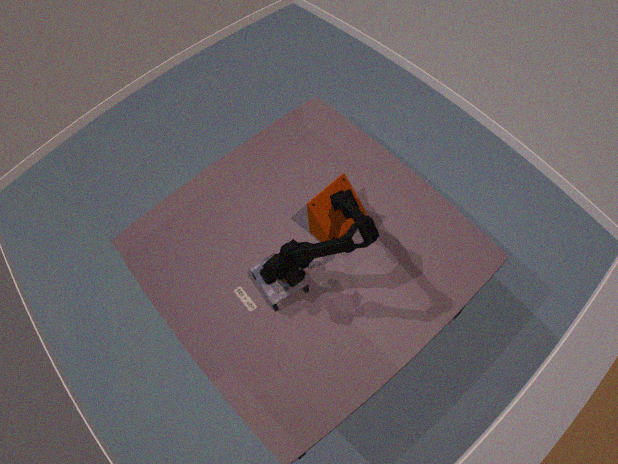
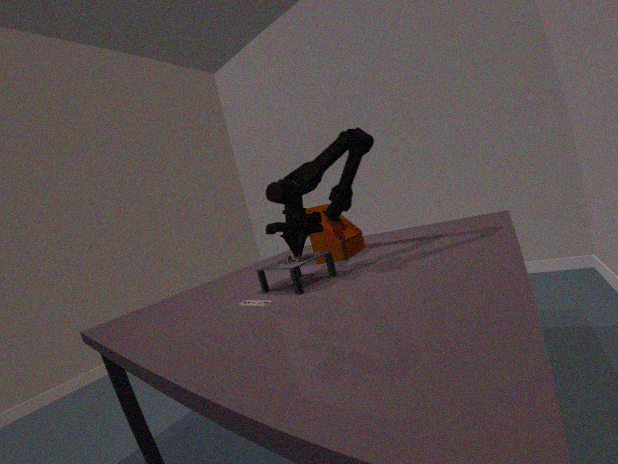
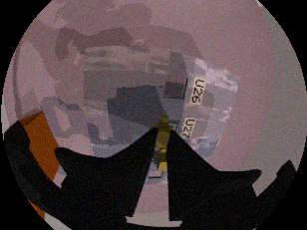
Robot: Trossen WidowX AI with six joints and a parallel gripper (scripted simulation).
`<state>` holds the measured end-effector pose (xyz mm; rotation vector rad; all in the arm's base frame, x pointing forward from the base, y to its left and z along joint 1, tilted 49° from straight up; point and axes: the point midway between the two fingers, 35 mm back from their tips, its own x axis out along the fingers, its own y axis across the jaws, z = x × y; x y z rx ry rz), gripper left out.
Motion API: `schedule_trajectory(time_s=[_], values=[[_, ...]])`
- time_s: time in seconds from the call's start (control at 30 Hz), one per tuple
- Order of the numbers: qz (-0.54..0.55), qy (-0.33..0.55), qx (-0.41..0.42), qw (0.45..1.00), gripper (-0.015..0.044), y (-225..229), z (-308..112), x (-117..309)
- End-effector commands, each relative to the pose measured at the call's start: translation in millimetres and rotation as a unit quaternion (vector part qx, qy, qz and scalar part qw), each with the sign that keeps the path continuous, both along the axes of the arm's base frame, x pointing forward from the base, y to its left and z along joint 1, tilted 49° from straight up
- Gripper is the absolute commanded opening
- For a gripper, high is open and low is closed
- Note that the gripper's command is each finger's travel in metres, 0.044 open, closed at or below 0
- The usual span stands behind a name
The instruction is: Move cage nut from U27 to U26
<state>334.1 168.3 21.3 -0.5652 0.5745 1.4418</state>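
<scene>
The black gripper [image 2: 297,257] [image 3: 163,130] pointed down over the grey rail plate [image 1: 273,299] [image 2: 280,266] [image 3: 102,84], which stood on short dark legs on the table [image 1: 210,280] [image 2: 380,340], its fingers nearly together and gripping a yellowish cage nut [image 3: 163,123] beside the U27 label [image 3: 188,127]. The square hole by the U26 label [image 3: 197,91] was unfilled, and the gripped nut [image 3: 161,157] showed beyond the fingertips' gap, partly hidden by them. Whether the gripped nut sat in its hole or just above it could not be told, nor could its spring wings be made out.
</scene>
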Motion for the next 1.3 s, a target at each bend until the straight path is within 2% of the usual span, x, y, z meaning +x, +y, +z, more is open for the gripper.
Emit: schedule_trajectory(time_s=[0.0,1.27], values=[[-0.004,-0.003,-0.001,1.0,0.0026,-0.4,0.9,-0.1],[-0.018,-0.015,-0.002,1.0,0.0026,-0.4,1.2,-1.2]])
